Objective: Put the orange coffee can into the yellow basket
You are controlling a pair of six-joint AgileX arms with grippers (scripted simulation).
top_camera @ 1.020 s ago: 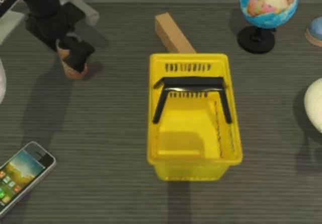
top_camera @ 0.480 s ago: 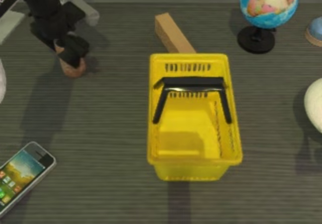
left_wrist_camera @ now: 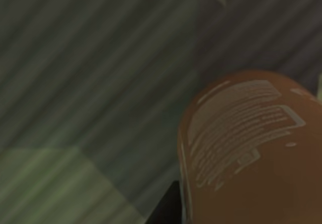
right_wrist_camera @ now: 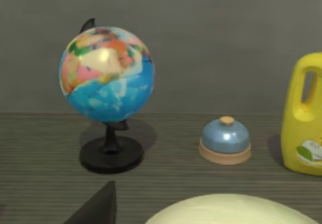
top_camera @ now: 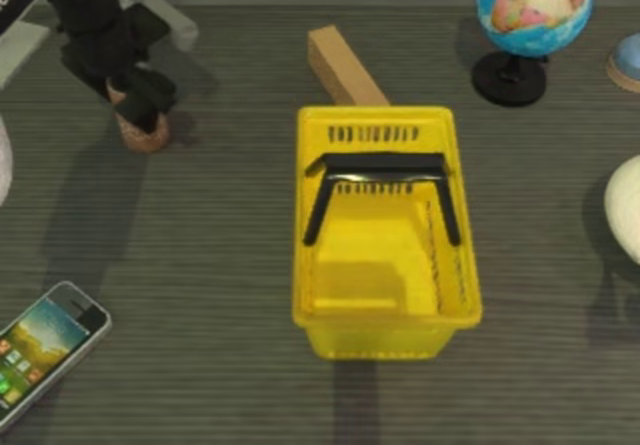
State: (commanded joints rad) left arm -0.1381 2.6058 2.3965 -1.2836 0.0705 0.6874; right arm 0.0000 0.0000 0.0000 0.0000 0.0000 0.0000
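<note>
Orange-brown can (left_wrist_camera: 251, 153), pale print; yellow basket (top_camera: 385, 337)

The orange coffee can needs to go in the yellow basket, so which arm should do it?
Left. Its end effector is right on the orange coffee can at the table's far left; the yellow basket sits mid-table. The right arm isn't visible from above.

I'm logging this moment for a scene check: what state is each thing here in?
orange coffee can: on the table at far left, under the left gripper, outside the basket.
yellow basket: upright, empty, black handle folded across its top.
wooden block: lying behind the basket.
phone: flat, screen lit.
globe: upright on its stand.
bell: upright.
yellow jug: upright.
</note>
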